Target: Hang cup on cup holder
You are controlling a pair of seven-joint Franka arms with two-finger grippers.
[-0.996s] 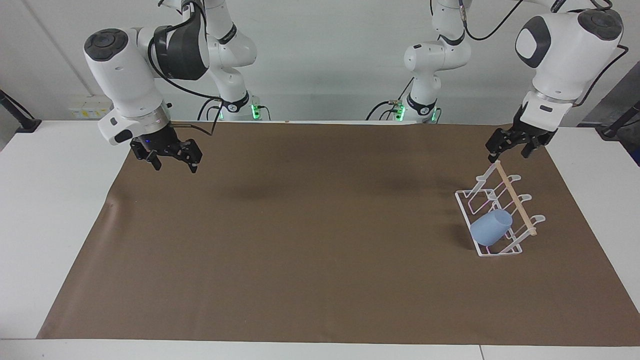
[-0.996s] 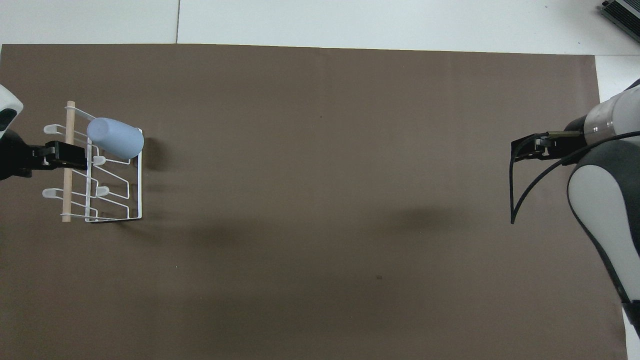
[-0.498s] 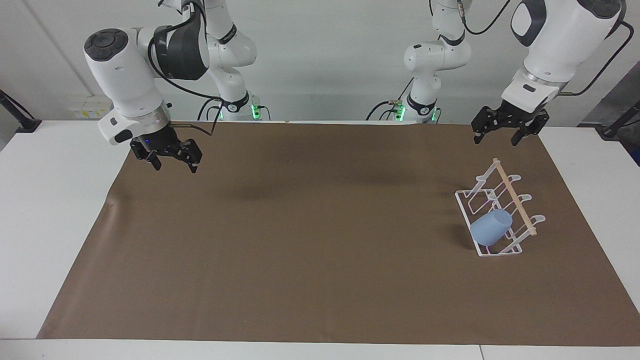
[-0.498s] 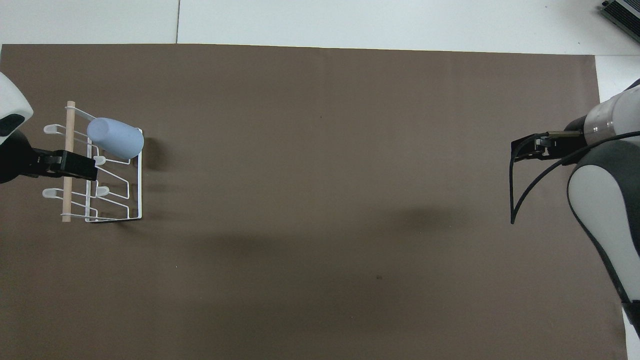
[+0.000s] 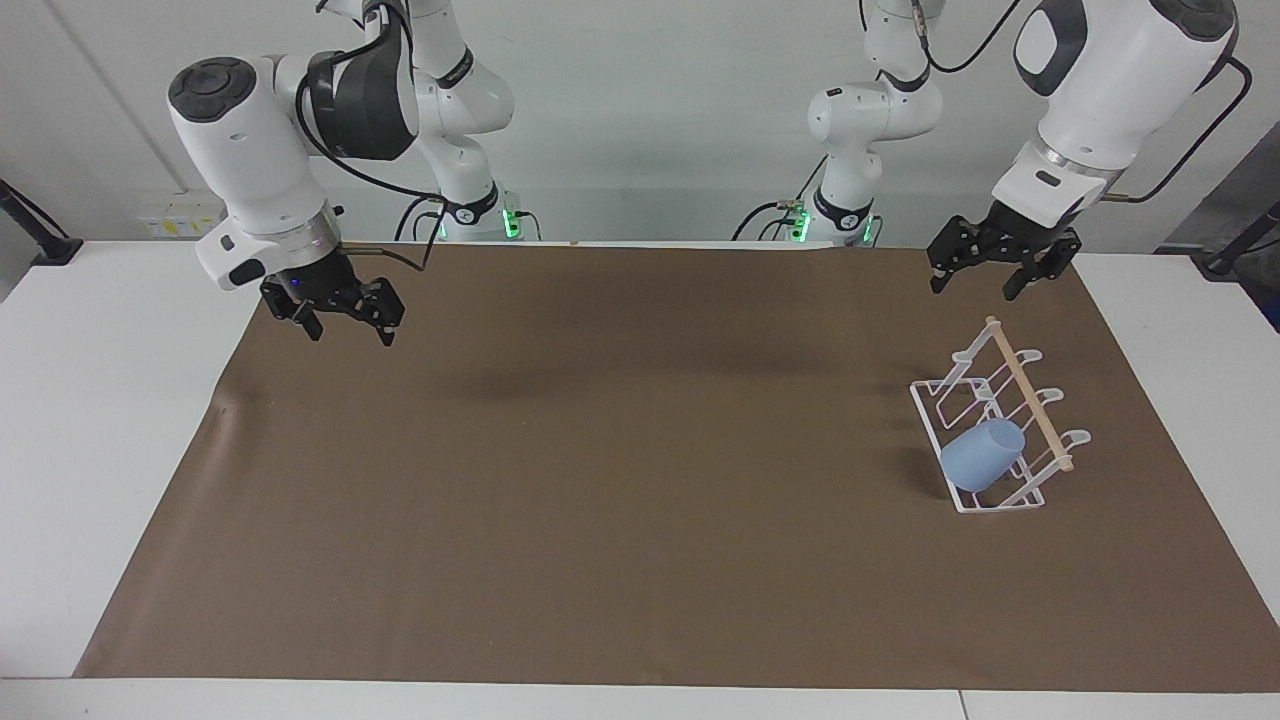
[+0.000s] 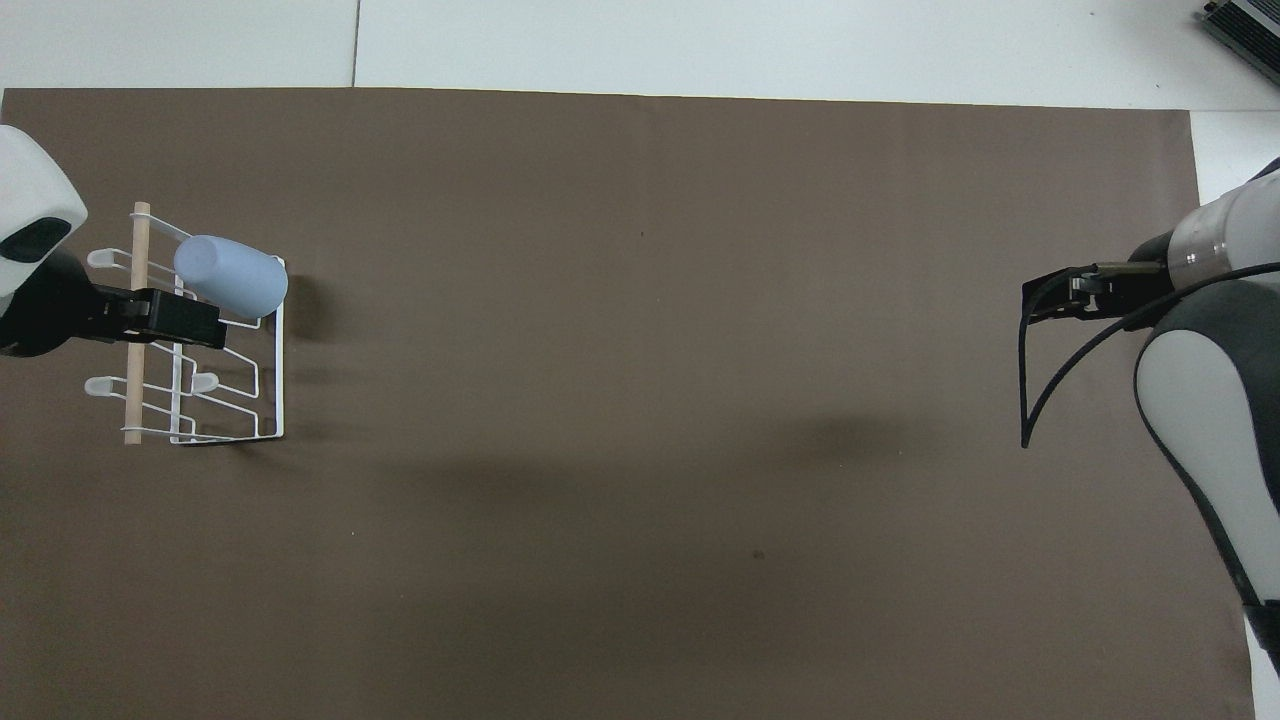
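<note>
The pale blue cup [image 5: 983, 454] hangs tilted on a prong of the white wire cup holder [image 5: 926, 412], at the holder's end farther from the robots. The holder stands on the brown mat toward the left arm's end of the table, its wooden rod [image 5: 1030, 395] along the top. The cup [image 6: 231, 277] and the holder [image 6: 281, 380] also show in the overhead view. My left gripper [image 5: 972, 287] is open and empty, raised above the holder and apart from it; in the overhead view it [image 6: 190, 322] covers part of the holder. My right gripper [image 5: 348, 332] is open and empty, waiting over the mat's other end.
The brown mat [image 5: 620, 480] covers most of the white table [image 5: 110, 420]. A black cable [image 6: 1025, 380] loops from the right arm's wrist.
The left gripper has risen away from the holder's rod and shifted toward the middle of the table. The cup stays on the holder. The right arm has not moved.
</note>
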